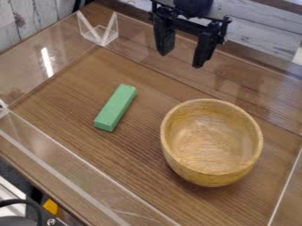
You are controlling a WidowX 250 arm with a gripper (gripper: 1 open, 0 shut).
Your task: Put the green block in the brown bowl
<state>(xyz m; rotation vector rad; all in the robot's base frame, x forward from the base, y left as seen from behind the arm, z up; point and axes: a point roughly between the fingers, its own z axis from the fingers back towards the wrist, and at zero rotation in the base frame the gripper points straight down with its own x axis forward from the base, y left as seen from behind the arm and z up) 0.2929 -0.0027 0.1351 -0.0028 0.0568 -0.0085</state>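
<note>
Camera: pincer (185, 55) points down, fingers spread.

Across most of frame, brown wooden tabletop (71, 79), streaked with darker grain. Along lower left, long pale line (59, 150) running diagonally; at right edge, another pale strip (284, 190), steeply slanted. In upper left, white angular piece (99, 37) on wood. In lower left corner, dark looped cables (26, 207) beside small yellow-orange patch (49, 207), too cropped to identify. Soft, fairly even light, with paler sheen toward upper right.
</note>
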